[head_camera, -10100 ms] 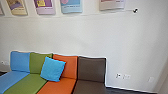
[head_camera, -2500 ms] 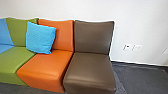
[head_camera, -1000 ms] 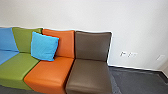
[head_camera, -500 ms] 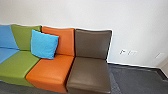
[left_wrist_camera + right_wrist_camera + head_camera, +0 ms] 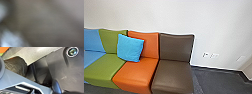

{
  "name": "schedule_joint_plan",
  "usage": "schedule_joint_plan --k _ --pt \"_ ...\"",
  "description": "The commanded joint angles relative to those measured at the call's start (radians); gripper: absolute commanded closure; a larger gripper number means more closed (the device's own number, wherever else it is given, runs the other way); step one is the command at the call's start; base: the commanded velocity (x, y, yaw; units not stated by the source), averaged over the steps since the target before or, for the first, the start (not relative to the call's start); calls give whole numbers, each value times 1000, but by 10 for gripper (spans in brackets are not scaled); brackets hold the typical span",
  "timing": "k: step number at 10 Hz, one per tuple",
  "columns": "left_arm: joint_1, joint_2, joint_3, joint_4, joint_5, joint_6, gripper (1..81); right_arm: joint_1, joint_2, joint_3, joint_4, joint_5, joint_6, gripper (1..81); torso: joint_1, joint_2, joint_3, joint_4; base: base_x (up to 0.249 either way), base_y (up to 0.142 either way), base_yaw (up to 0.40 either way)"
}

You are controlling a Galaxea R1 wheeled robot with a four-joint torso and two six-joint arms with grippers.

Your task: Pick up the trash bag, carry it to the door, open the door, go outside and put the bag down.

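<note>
Trash bag (image 5: 16, 65), partly hidden behind the robot's jointed bar (image 5: 15, 78); either pincer, wide or narrow, I can't tell.

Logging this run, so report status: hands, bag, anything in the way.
Both hands' state unclear. Dark trash bag in right wrist view, hold unconfirmed. Seat row along wall ahead, likely blocking straight travel.

Blue, green, orange and brown seats (image 5: 172, 75) line a white wall (image 5: 166, 15). Dark flooring (image 5: 214, 80) lies beside the brown seat.
</note>
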Motion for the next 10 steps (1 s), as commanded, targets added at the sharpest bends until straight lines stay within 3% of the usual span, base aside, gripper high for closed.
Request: schedule_joint_plan --k 1,2,3,10 --pt "24 12 5 6 136 27 811 2 24 -42 -20 -59 -4 10 -58 90 64 0 0 0 0" --pt "31 12 5 5 136 27 811 -4 44 -68 -27 -59 -4 10 -86 133 73 0 0 0 0" --pt "35 14 5 0 136 27 811 -10 70 -102 -36 -59 -4 10 -111 170 37 0 0 0 0" --pt "41 55 -26 3 131 27 811 -55 239 -331 -51 -33 -7 10 -269 414 49 0 0 0 0"
